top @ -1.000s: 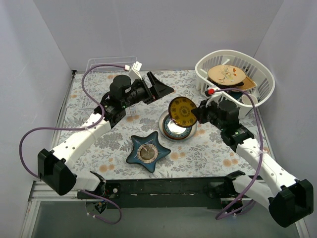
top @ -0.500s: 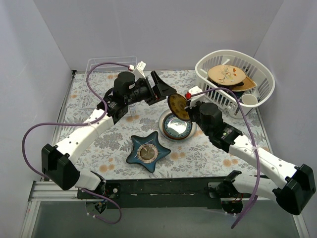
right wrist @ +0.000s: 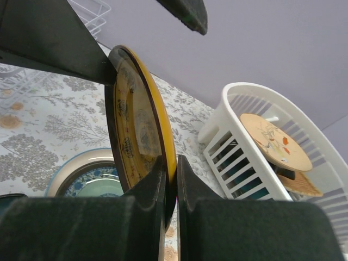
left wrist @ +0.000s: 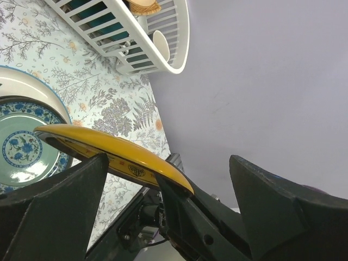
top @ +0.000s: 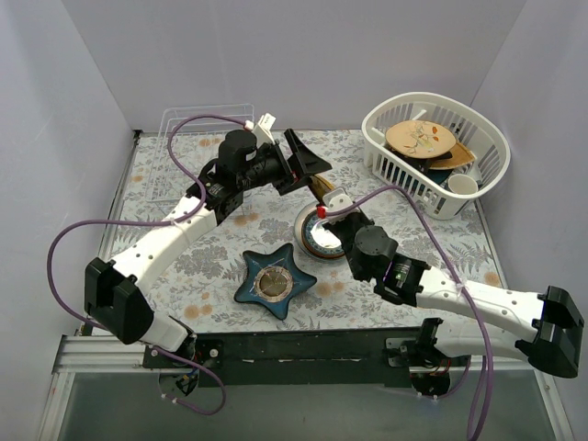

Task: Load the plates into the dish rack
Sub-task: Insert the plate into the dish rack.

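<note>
Your right gripper (right wrist: 169,163) pinches the round yellow brown-patterned plate (right wrist: 138,136) upright by its rim. Your wide-open left gripper (left wrist: 168,163) straddles it, gripping nothing. The clear wire dish rack (top: 197,119) behind that gripper shows no plates, and a stack of plates (top: 322,241) lies beneath.

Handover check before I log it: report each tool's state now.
Left tool: open, its fingers either side of the yellow plate.
Right tool: closed on the yellow plate's rim.

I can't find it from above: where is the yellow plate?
Right wrist view: the yellow plate stands on edge, pinched by the right tool, between the left tool's open fingers, just above the mid-table plate stack.
</note>
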Controlling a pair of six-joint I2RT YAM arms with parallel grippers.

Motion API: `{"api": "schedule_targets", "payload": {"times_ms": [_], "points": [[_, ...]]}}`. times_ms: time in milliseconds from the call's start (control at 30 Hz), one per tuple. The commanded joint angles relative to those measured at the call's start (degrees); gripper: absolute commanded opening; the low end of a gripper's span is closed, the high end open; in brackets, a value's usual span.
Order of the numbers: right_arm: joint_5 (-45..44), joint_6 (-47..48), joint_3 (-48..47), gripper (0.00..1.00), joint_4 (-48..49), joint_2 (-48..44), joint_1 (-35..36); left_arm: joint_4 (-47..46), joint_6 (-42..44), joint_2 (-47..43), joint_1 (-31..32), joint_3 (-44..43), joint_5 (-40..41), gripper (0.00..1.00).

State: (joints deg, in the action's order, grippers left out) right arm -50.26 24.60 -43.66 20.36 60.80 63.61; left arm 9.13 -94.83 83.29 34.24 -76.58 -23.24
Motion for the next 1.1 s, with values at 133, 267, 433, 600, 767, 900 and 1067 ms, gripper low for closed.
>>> {"api": "schedule_targets", "payload": {"times_ms": [133, 267, 433, 600, 767, 900, 1067], "points": [[-11.61, 9.23, 4.36, 0.01, 18.63, -0.68, 4.5, -2.35, -2.38, 1.43, -0.58, 0.9, -1.97, 0.8], [-14.6, 15.29, 7.0, 0.01, 28.92, 1.16, 5.55, -5.08, -3.96, 3.37, -0.58, 1.6, -4.08, 0.8], [-15.83, 27.67, 9.73, 0.01, 48.16, 8.17, 5.91, -7.19, -5.63, 5.48, -0.49, 1.52, -6.37, 0.78], [-16.62, 42.88, 8.95, 0.01, 70.12, 16.19, 6.78, -6.58, -5.37, 5.75, -0.58, 0.03, -6.55, 0.75], [-16.45, 45.98, 7.27, 0.01, 73.95, 19.71, 7.66, -5.44, -4.93, 5.13, -0.58, -0.24, -6.11, 0.55], [-16.63, 44.31, 7.45, 0.01, 72.11, 18.92, 7.93, -4.56, -4.67, 5.13, -0.58, -0.24, -5.85, 0.14], [-16.89, 42.29, 7.89, 0.01, 69.74, 17.34, 7.84, -4.12, -4.67, 5.48, -0.58, -0.15, -5.41, 0.0]]}}
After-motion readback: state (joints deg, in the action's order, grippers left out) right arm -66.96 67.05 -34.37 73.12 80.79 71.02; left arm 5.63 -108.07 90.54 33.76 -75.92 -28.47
